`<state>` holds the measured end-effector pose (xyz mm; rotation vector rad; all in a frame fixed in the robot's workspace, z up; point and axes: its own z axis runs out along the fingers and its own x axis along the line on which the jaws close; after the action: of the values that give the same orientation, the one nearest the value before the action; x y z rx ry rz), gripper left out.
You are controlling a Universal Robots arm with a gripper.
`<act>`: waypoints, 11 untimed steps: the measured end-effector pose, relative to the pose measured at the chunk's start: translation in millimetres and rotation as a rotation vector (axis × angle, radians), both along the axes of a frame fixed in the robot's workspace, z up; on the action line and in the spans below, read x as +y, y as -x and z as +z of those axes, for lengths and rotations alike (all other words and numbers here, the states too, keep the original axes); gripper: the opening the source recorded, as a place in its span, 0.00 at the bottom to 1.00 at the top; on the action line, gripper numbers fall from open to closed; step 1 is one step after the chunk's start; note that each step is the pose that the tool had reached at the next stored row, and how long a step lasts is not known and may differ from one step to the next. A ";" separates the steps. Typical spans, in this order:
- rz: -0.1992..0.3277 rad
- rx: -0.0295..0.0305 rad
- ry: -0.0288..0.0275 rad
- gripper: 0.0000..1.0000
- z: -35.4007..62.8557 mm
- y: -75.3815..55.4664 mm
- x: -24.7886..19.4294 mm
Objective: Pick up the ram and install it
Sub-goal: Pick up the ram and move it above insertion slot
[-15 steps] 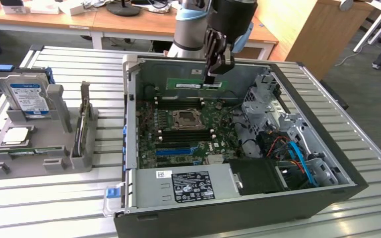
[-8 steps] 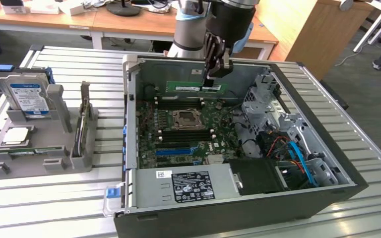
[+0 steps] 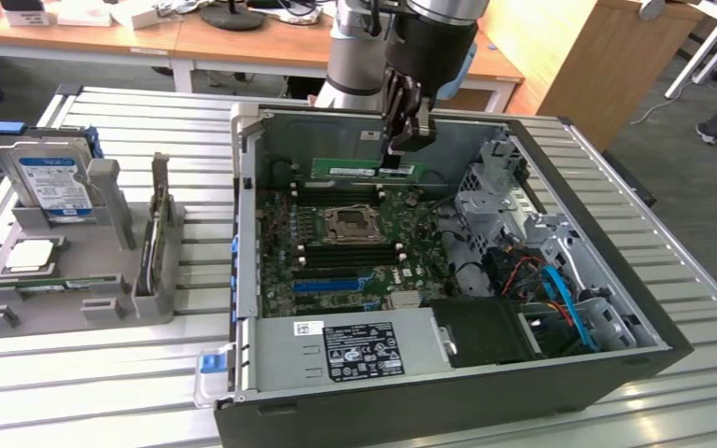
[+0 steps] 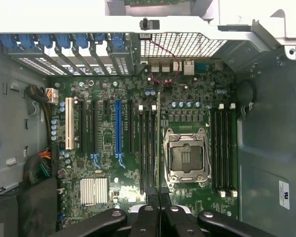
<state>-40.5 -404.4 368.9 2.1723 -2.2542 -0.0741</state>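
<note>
On my exterior feed the claw (image 3: pixel 399 154) hangs inside the open computer case (image 3: pixel 657 322). Its fingers are pressed onto the ram (image 3: pixel 348 169), pinching the stick near the end that points to 3 o'clock. The ram lies level on its long edge, white label toward the camera, running from 9 to 3 o'clock in front of the case's back wall. With the CPU socket (image 3: pixel 350 224) as the dial's centre, the ram sits at 12 o'clock. It is above the motherboard (image 3: pixel 333 275) and, as far as I can judge, not touching it. The power supply (image 3: pixel 348 350) with its black label is at 6 o'clock from the socket, and blue cables (image 3: pixel 560 291) curl at about 4 o'clock.

Outside the case, toward 9 o'clock, a grey holder (image 3: pixel 160 303) stands on the slatted table (image 3: pixel 85 401). A hard drive (image 3: pixel 53 182) stands upright in its far part, and a square silver processor chip (image 3: pixel 31 254) lies flat nearer me.

On my wrist feed the ram (image 4: pixel 158 143) shows edge-on as a thin line running out from the claw (image 4: pixel 158 196). It is parallel to the black memory slots (image 4: pixel 147 148) and lies between that bank and the CPU socket (image 4: pixel 187 153). A second bank of slots (image 4: pixel 223 148) flanks the socket's other side. I cannot tell from this feed how high the stick is over the board.
</note>
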 end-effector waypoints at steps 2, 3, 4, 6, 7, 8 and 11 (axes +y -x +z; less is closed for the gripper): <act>0.000 -0.0001 -0.0001 0.12 -0.1 0.0 0.0; 0.000 0.0000 -0.0001 0.12 -0.1 -0.1 0.0; 0.000 0.0000 0.0000 0.12 -0.1 -0.8 -0.1; 0.000 0.0000 -0.0001 0.12 -0.1 -4.1 -0.4; 0.000 -0.0001 -0.0002 0.12 -0.2 -5.9 -0.5; 0.000 -0.0001 -0.0001 0.12 -0.2 -7.3 -0.5; 0.000 -0.0001 -0.0001 0.12 -0.2 -8.2 -0.5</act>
<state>-32.4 -404.9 368.7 2.1724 -2.2543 -0.0742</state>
